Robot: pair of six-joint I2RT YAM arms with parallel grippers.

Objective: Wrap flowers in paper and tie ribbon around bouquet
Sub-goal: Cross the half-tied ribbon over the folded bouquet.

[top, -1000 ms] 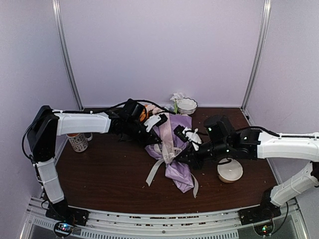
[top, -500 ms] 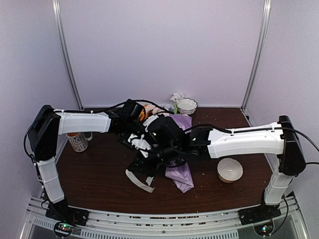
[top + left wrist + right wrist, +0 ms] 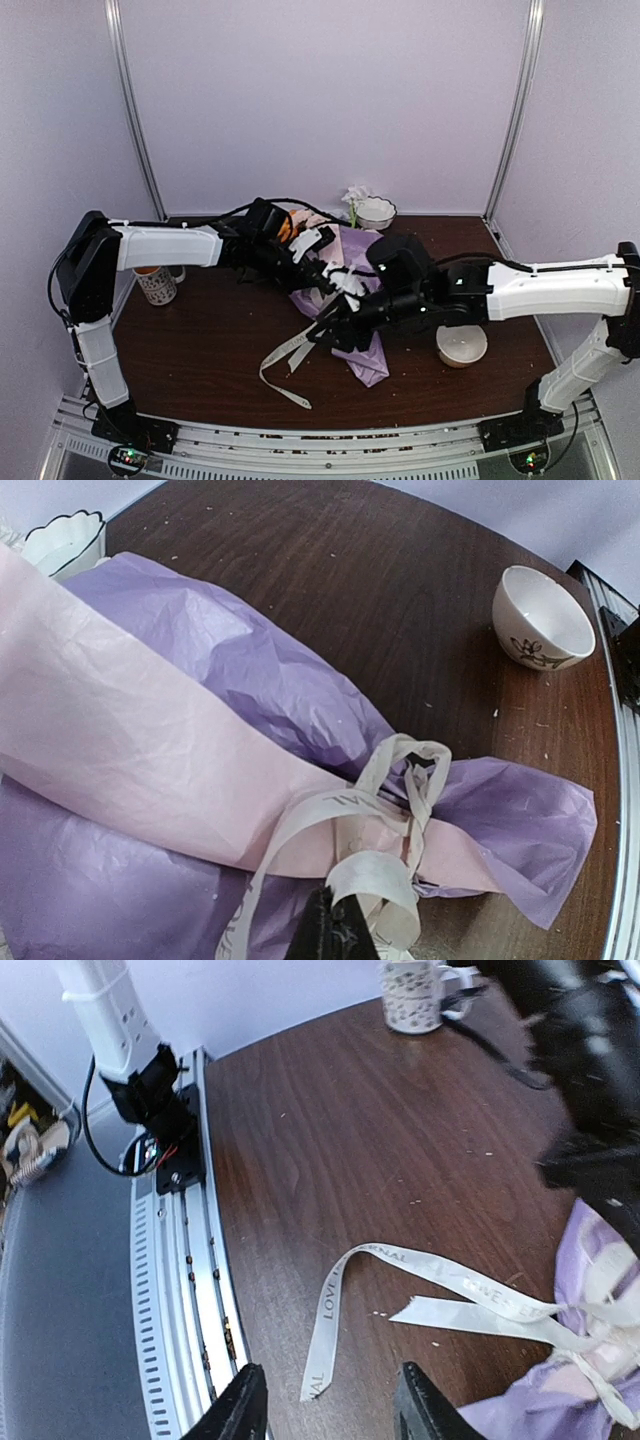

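The bouquet (image 3: 360,335) lies mid-table, a cone of purple paper (image 3: 260,670) with a pink fold stripe. An orange bloom of the flowers (image 3: 288,229) peeks out behind the left arm. The cream ribbon (image 3: 400,780) is knotted round the narrow part, and two tails (image 3: 285,365) trail over the wood toward the near left. My left gripper (image 3: 335,932) is shut on a loop of the ribbon at the knot; from above, the left gripper (image 3: 312,270) sits over the bouquet. My right gripper (image 3: 330,1410) is open above a loose tail (image 3: 345,1320), holding nothing; the right gripper (image 3: 325,325) is beside the bouquet.
A patterned mug (image 3: 156,284) stands at the far left by the left arm. One white bowl (image 3: 461,343) sits under the right forearm, another bowl (image 3: 374,211) at the back wall. The metal rail (image 3: 175,1290) runs along the near table edge.
My right gripper has opened and let go of the ribbon, then drawn back to the right. The freed tail has dropped onto the table toward the near left. The left gripper stayed shut.
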